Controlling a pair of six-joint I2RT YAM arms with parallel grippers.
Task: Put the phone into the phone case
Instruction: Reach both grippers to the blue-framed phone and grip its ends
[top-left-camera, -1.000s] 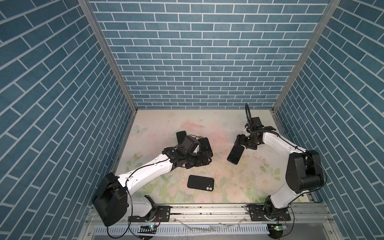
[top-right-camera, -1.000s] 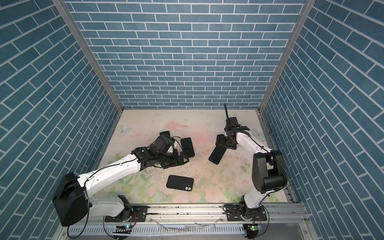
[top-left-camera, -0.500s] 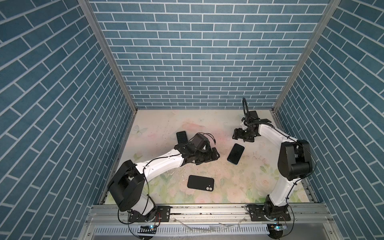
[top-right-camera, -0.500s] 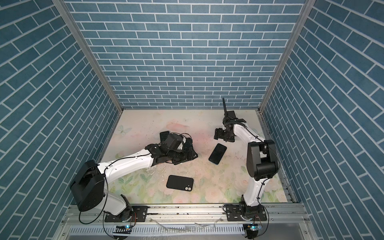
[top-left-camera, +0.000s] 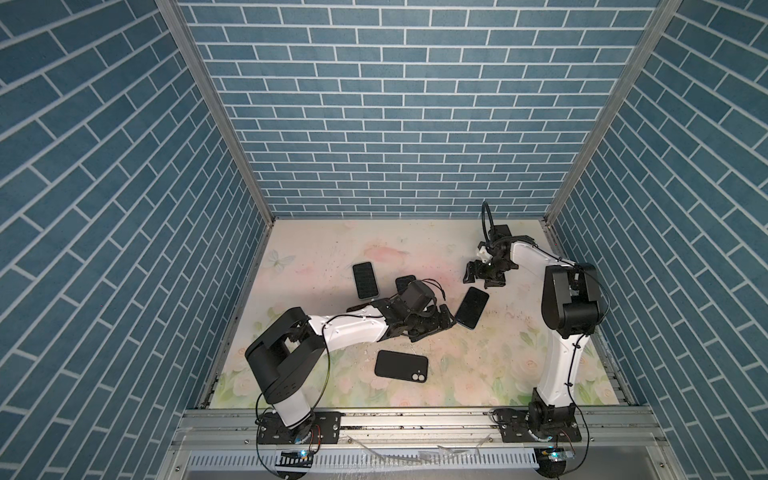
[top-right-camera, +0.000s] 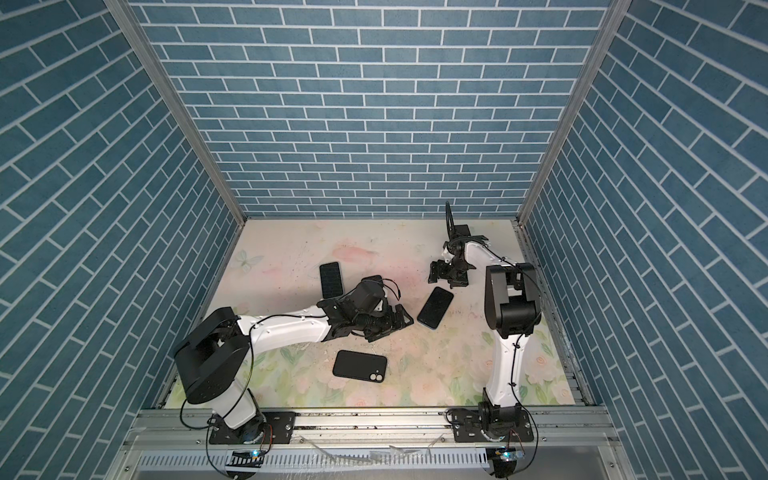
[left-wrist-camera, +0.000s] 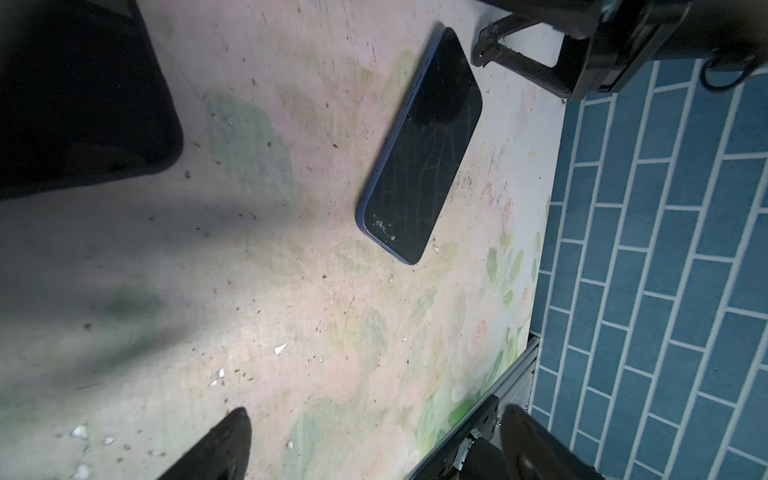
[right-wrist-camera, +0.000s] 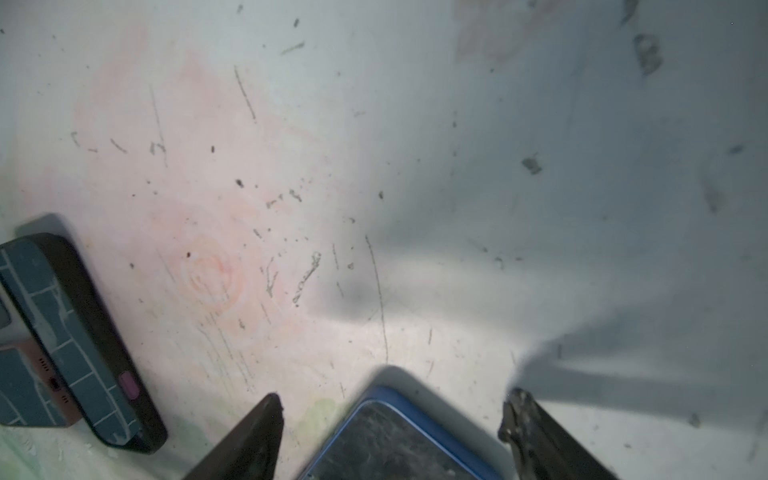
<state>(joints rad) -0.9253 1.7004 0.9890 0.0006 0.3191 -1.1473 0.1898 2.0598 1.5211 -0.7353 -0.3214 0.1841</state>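
Between the right gripper's (right-wrist-camera: 392, 399) spread, empty fingertips (right-wrist-camera: 257, 428), the wrist view shows one end of the blue phone (top-left-camera: 472, 307), which lies screen-up on the floral mat (top-left-camera: 478, 365); in both top views this gripper hovers just past its far end. The left gripper (top-left-camera: 445, 320), likewise open and holding nothing, sits beside the phone's left edge. The black phone case (top-left-camera: 401, 365) lies flat nearer the front rail (top-left-camera: 415, 419), apart from both.
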